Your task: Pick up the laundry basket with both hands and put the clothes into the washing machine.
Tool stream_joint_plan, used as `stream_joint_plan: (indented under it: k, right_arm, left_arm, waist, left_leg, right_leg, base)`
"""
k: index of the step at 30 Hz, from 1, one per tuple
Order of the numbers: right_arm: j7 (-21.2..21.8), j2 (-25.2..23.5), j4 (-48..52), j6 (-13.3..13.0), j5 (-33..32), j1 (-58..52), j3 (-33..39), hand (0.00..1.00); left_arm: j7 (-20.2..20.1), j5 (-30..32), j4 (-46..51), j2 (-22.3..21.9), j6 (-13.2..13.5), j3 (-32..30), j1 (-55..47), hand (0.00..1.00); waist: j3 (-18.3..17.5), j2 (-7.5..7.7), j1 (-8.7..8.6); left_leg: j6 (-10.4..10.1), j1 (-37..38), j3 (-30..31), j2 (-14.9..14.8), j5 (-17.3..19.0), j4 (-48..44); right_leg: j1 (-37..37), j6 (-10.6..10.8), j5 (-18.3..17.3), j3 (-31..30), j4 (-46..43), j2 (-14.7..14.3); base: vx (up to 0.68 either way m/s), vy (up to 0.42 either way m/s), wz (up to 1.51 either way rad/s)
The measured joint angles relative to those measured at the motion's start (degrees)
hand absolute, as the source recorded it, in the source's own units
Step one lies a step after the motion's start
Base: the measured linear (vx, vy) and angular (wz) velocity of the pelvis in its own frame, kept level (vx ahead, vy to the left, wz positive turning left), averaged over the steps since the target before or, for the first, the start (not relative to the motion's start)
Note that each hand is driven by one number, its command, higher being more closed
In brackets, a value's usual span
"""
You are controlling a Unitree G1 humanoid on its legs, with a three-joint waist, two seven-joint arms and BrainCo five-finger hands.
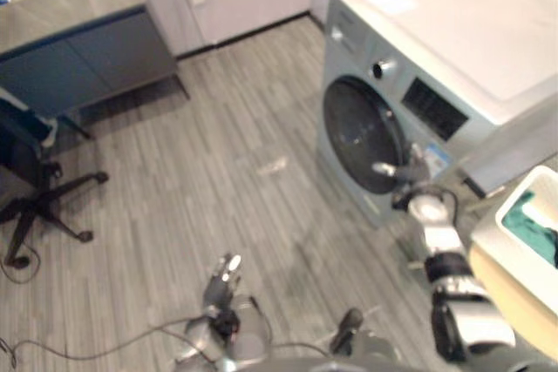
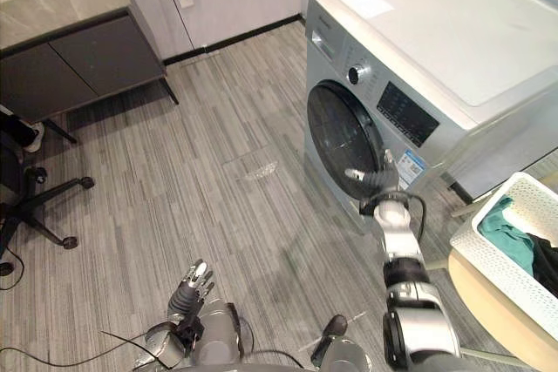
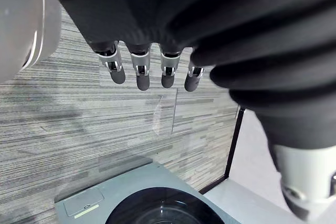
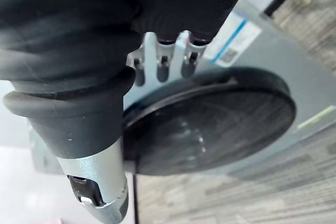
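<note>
The white laundry basket (image 2: 510, 193) stands on a round wooden table (image 2: 488, 313) at the far right, with teal cloth (image 2: 504, 231) and dark cloth (image 2: 547, 263) inside. To its left is the silver washing machine (image 2: 418, 50), its dark round door (image 2: 342, 138) closed. My right hand (image 2: 377, 180) is raised at the door's right edge, open, its fingers (image 4: 163, 69) by the door's rim (image 4: 220, 124). My left hand (image 2: 193, 285) hangs low over the floor, open and holding nothing, with straight fingers (image 3: 142, 74).
A dark cabinet with a stone top (image 2: 70, 45) stands at the back left. An office chair's base (image 2: 30, 202) is on the left. Grey plank floor (image 2: 218, 154) spreads in front of the machine.
</note>
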State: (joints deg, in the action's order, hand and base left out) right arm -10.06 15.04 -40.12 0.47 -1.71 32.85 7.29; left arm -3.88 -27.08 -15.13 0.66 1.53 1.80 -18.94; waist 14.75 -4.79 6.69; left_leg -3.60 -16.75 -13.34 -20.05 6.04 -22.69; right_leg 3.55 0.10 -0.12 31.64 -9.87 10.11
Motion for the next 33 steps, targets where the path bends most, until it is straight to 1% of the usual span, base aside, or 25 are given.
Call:
stream_joint_plan:
  k: [1, 2, 3, 4, 5, 7, 8, 9, 10, 11, 12, 14, 15, 16, 17, 19, 20, 21, 22, 23, 24, 25, 26, 29, 33]
  right_arm:
    - [-0.1, 1.0, -1.3, 0.0, -0.1, 2.9, 0.0, 0.0]
    - [-0.2, 0.9, -1.9, -0.3, -0.5, 4.8, -0.4, 0.0]
    - [-0.2, 0.9, -1.9, -0.2, -0.5, 5.0, -0.5, 0.0]
    - [-0.7, 0.2, -1.9, -0.2, -1.1, 6.2, -0.5, 0.0]
    - [-1.0, -0.2, -2.0, -0.2, -1.3, 6.8, -0.8, 0.0]
    - [-1.0, -1.6, -3.2, -0.2, -2.3, 9.5, -2.8, 0.0]
    - [-0.9, -3.3, -3.5, -0.2, -2.4, 10.6, -4.8, 0.0]
    - [-0.9, -4.1, -3.4, -0.2, -2.4, 10.6, -5.6, 0.0]
    - [-0.8, -5.2, -3.4, -0.3, -2.3, 10.3, -6.4, 0.0]
    - [-0.8, -5.7, -3.4, -0.2, -2.3, 10.0, -6.7, 0.0]
    - [-0.7, -6.3, -3.4, 0.0, -2.0, 9.1, -7.5, 0.0]
    - [0.1, -6.8, -3.4, 0.4, 2.4, 8.3, -7.7, 0.0]
    - [0.2, -6.5, -3.4, 0.7, 4.0, 8.3, -7.5, 0.0]
    - [0.1, -5.8, -3.5, 1.4, 6.1, 8.3, -7.2, 0.0]
    - [0.1, -5.7, -3.6, 2.0, 6.9, 8.3, -7.1, 0.0]
    - [-0.1, -5.6, -4.4, 2.9, 8.1, 8.4, -6.3, 0.0]
    - [-0.4, -5.6, -6.0, 3.4, 8.2, 9.2, -6.0, 0.0]
    - [-0.8, -5.3, -7.1, 3.9, 8.4, 10.1, -5.9, 0.0]
    - [-1.5, -4.4, -7.3, 4.1, 8.6, 11.1, -5.3, 0.0]
    - [-1.8, -3.8, -7.3, 4.3, 8.6, 11.7, -5.0, 0.0]
    - [-2.5, -2.6, -7.5, 4.4, 8.5, 13.0, -4.4, 0.0]
    - [-2.6, -1.6, -7.8, 4.4, 8.3, 14.6, -3.4, 0.0]
    - [-2.6, -0.8, -8.1, 4.4, 8.2, 15.7, -2.9, 0.0]
    - [-4.0, 2.7, -9.1, 4.4, 6.5, 18.0, -1.5, 0.0]
    - [-5.0, 5.8, -14.0, 4.5, 4.9, 22.5, -1.0, 0.0]
  left_arm:
    - [0.0, 0.0, 0.2, -0.4, 0.1, 0.2, -0.6, 0.0]
    - [0.2, -0.4, -0.1, -0.8, 0.2, 0.2, -0.4, 0.0]
    - [0.2, -0.4, -0.3, -0.8, 0.1, 0.2, -0.2, 0.0]
    - [0.4, -1.4, 0.8, 0.3, 0.5, -0.4, -0.1, 0.0]
    - [0.5, -1.6, 1.4, 0.5, 0.5, -0.6, -0.3, 0.0]
    - [0.6, -2.1, 3.4, 0.4, 0.5, -1.0, -1.6, 0.0]
    - [0.5, -2.1, 7.2, 0.0, 0.9, -1.8, -4.2, 0.0]
    - [0.5, -2.1, 8.4, -0.4, 1.2, -2.0, -5.2, 0.0]
    - [0.4, -2.1, 9.5, -0.5, 1.6, -1.9, -6.2, 0.0]
    - [0.4, -2.1, 9.6, -0.4, 1.6, -1.7, -6.4, 0.0]
    - [0.4, -2.0, 9.6, -0.2, 1.4, -1.2, -6.5, 0.0]
    - [0.4, -2.0, 9.7, 0.3, 1.3, 0.0, -6.4, 0.0]
    - [0.4, -2.0, 9.8, 1.3, 1.3, 0.8, -5.7, 0.0]
    - [0.4, -2.1, 9.8, 2.0, 1.3, 1.4, -4.4, 0.0]
    - [0.4, -2.1, 10.0, 2.0, 1.4, 1.4, -3.9, 0.0]
    - [1.7, -2.2, 10.0, 1.9, 1.7, 0.8, -1.9, 0.0]
    - [2.1, -2.7, 10.0, 1.7, 2.2, 0.7, -1.2, 0.0]
    - [2.8, -3.3, 10.1, 1.3, 2.6, 0.6, -0.9, 0.0]
    - [3.0, -3.9, 10.0, 1.1, 3.0, 0.5, -0.1, 0.0]
    - [3.2, -3.9, 10.0, 1.2, 3.0, 0.5, 0.2, 0.0]
    - [3.8, -3.9, 10.0, 1.8, 3.4, 0.4, 0.6, 0.0]
    - [4.2, -3.9, 9.6, 1.7, 3.4, 0.4, 0.9, 0.0]
    - [4.3, -4.0, 9.3, 1.7, 3.4, 0.4, 1.1, 0.0]
    - [4.3, -5.0, 7.0, 0.6, 3.4, 1.5, 2.1, 0.0]
    - [4.3, -6.2, 6.0, 0.5, 3.7, 2.6, 3.0, 0.0]
  waist:
    - [0.3, -1.59, 0.53]
    - [1.3, -1.11, 1.57]
    - [1.5, -0.78, 1.59]
    - [2.7, 1.77, 2.1]
    - [3.2, 2.41, 2.39]
    - [3.6, 2.5, 3.46]
    - [3.6, 2.26, 3.82]
    - [3.6, 2.22, 3.81]
    - [3.6, 2.15, 3.82]
    - [3.6, 2.14, 3.83]
    - [3.7, 2.24, 3.79]
    - [3.6, 2.71, 4.14]
    - [3.7, 2.92, 3.96]
    - [4.0, 2.92, 3.63]
    - [4.0, 3.02, 3.67]
    - [4.3, 3.19, 3.86]
    - [4.7, 3.15, 3.93]
    - [5.2, 3.1, 4.07]
    - [6.1, 3.03, 4.4]
    - [6.7, 3.22, 4.48]
    - [7.7, 4.07, 4.85]
    - [8.6, 4.01, 5.14]
    - [8.9, 4.23, 5.26]
    - [10.4, 4.77, 5.15]
    - [10.7, 5.27, 5.16]
  left_leg:
    - [-0.2, 1.9, 3.9, 1.9, -8.2, 8.6]
    - [-3.6, 2.2, 4.8, 2.6, -10.1, 9.1]
    - [-3.3, 2.2, 4.9, 2.9, -10.3, 9.0]
    - [-2.6, 2.0, 4.6, 5.1, -9.8, 9.5]
    - [-2.4, 2.0, 4.4, 5.5, -9.6, 8.7]
    - [-1.5, 1.6, 3.7, 5.7, -7.8, 5.4]
    - [-2.1, 1.5, 3.9, 5.1, -5.4, 1.8]
    - [-2.2, 1.5, 4.2, 4.7, -4.1, 0.4]
    - [-2.7, 1.5, 4.1, 3.4, -1.7, -2.0]
    - [-3.0, 1.3, 3.8, 2.6, -0.5, -3.4]
    - [-3.5, 1.2, 3.4, 1.9, 2.0, -5.5]
    - [-2.9, 0.6, 2.4, 2.6, 5.0, -7.2]
    - [-2.8, -0.5, 1.7, 3.1, 5.5, -8.5]
    - [-2.1, -2.3, 1.0, 3.1, 5.6, -10.8]
    - [-1.9, -3.1, 0.9, 3.0, 5.7, -11.8]
    - [-1.8, -4.7, 1.0, 2.9, 5.7, -12.5]
    - [-1.8, -4.8, 0.6, 2.1, 5.7, -12.3]
    - [-1.8, -4.8, 0.4, 1.2, 5.7, -12.0]
    - [-1.8, -5.0, -0.4, -0.2, 5.7, -12.2]
    - [-1.8, -5.3, -0.5, -0.6, 5.8, -12.4]
    - [-2.3, -5.8, -0.5, -1.2, 6.1, -13.3]
    - [-2.7, -6.7, 0.6, -2.1, 6.2, -13.3]
    - [-3.0, -7.7, 0.9, -2.8, 5.9, -12.6]
    - [-4.4, -9.6, 2.3, -3.1, 4.2, -10.1]
    - [-4.9, -11.9, 3.5, -3.2, 2.0, -8.7]
  right_leg:
    - [0.2, 2.4, 0.0, -1.1, 0.0, -0.4]
    - [0.1, 4.3, -0.6, -2.7, 0.1, -0.3]
    - [0.2, 4.5, -0.3, -2.8, 0.1, -0.1]
    - [-0.2, 6.5, -2.3, -2.0, -1.8, 1.9]
    - [-0.5, 6.5, -2.8, -1.8, -1.8, 2.2]
    - [-0.5, 6.7, -2.9, -2.1, -2.2, 2.8]
    - [-0.5, 6.6, -2.9, -3.4, -3.0, 2.4]
    - [-0.6, 6.5, -3.0, -3.9, -3.0, 2.0]
    - [-0.5, 6.4, -3.4, -5.4, -3.0, 1.2]
    - [-0.4, 6.1, -4.0, -6.2, -2.9, 1.1]
    - [-0.1, 6.3, -4.6, -6.8, -3.0, 1.0]
    - [3.0, 6.3, -4.5, -8.2, -5.1, 2.5]
    - [5.2, 5.9, -4.2, -8.2, -7.2, 3.8]
    - [7.8, 6.5, -3.4, -8.8, -9.2, 4.8]
    - [9.0, 6.7, -3.0, -9.5, -9.5, 4.8]
    - [11.5, 5.6, -0.4, -9.6, -8.5, 4.6]
    - [11.7, 4.0, 1.5, -7.4, -6.8, 4.3]
    - [11.5, 2.2, 2.4, -4.3, -5.3, 4.1]
    - [11.3, -2.5, 0.1, 1.3, -6.4, 5.2]
    - [11.5, -3.4, -0.5, 3.8, -8.4, 6.3]
    - [12.0, -2.1, -0.1, 6.1, -9.6, 6.9]
    - [12.3, -0.1, 0.8, 6.1, -8.6, 5.2]
    - [13.1, 0.2, 1.1, 6.1, -7.5, 4.0]
    - [14.3, -0.2, 2.8, 7.3, -4.1, 1.9]
    - [15.5, -0.7, 5.2, 7.9, -0.8, -0.2]
  base:
    - [0.16, 0.353, -0.56]
    - [0.11, 0.275, -0.46]
    - [0.1, 0.204, 0.03]
    - [0.14, 0.167, 0.3]
    - [0.14, 0.138, 0.23]
    - [0.06, 0.068, -0.22]
    - [0.01, 0.054, -0.46]
    - [-0.02, 0.058, -0.67]
    - [-0.04, 0.049, -0.56]
    - [-0.06, 0.081, -0.71]
    - [-0.05, 0.115, -0.69]
    - [-0.02, 0.155, -0.92]
    - [-0.01, 0.131, -0.76]
    - [-0.01, 0.083, -0.47]
    - [0.0, 0.084, -0.56]
    - [0.03, 0.043, -0.7]
    - [0.03, -0.009, -0.74]
    - [-0.03, -0.033, -0.81]
    - [-0.06, -0.037, -0.54]
    - [-0.07, -0.035, -0.38]
    - [-0.08, -0.073, -0.23]
    - [-0.09, -0.095, -0.28]
    - [-0.1, -0.115, -0.25]
    - [-0.08, -0.133, -0.08]
    - [-0.01, -0.087, -0.01]
